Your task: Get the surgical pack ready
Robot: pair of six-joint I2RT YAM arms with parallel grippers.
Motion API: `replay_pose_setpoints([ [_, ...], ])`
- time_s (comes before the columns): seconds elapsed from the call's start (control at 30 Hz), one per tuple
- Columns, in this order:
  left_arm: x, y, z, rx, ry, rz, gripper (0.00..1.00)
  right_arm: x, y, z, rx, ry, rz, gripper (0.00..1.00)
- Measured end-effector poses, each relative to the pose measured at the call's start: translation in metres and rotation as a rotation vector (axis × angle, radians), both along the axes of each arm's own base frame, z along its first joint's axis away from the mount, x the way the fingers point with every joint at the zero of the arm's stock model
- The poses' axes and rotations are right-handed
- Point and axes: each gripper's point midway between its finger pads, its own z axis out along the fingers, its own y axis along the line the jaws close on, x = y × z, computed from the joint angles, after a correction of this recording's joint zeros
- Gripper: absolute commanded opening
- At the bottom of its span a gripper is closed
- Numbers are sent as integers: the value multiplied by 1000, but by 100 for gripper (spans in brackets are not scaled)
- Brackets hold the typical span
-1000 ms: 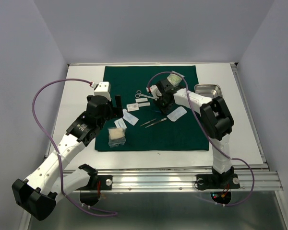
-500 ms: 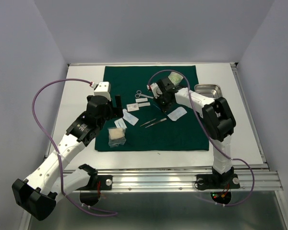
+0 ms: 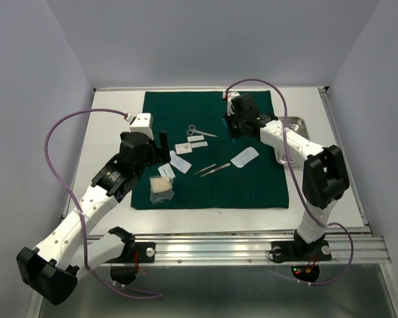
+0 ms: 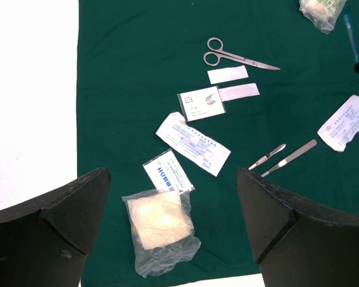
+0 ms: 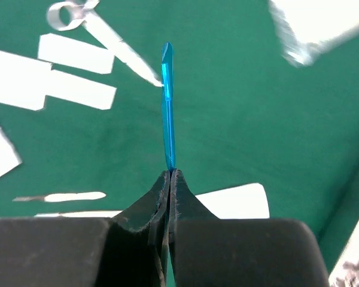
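The dark green drape covers the middle of the table. On it lie metal scissors, forceps, flat white packets and bagged gauze. My right gripper hangs above the drape's far right part, shut on a thin blue stick. My left gripper hovers open and empty over the bagged gauze. The steel tray is mostly hidden behind the right arm.
Another white packet lies on the drape's right side. A clear bag sits near the drape's far edge. Bare white table flanks the drape; grey walls enclose three sides.
My right gripper has closed on the blue stick and moved up, back and to the right with it. The left arm has not moved.
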Motion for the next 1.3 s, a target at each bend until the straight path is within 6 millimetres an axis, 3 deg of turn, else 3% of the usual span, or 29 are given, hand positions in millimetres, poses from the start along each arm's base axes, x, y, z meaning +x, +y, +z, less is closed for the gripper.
replay_pose_setpoints([
  [0.13, 0, 0, 0, 0, 1, -1, 99, 10, -29, -3, 29, -9, -133, 1],
  [0.3, 0, -1, -1, -1, 2, -4, 99, 17, -101, -2, 54, -19, -351, 1],
  [0.43, 0, -1, -1, -1, 2, -5, 99, 18, -171, 8, 38, -58, -509, 1],
  [0.6, 0, -1, -1, -1, 2, -5, 99, 16, -219, 8, -32, -82, -597, 1],
  [0.83, 0, -1, -1, -1, 2, -5, 99, 14, -235, -17, -146, -40, -581, 2],
  [0.93, 0, -1, -1, -1, 2, -4, 99, 11, -236, -34, -171, -3, -572, 15],
  [0.97, 0, -1, -1, -1, 2, -4, 99, 8, -236, -42, -182, 16, -566, 36],
  [1.0, 0, -1, -1, -1, 2, -4, 99, 7, -236, -45, -186, 25, -563, 52],
  [1.07, 0, -1, -1, -1, 2, -4, 99, 4, -236, -52, -194, 42, -556, 61],
  [1.3, 0, -1, -1, -1, 2, -4, 99, 5, -229, -45, -148, 32, -545, 60],
])
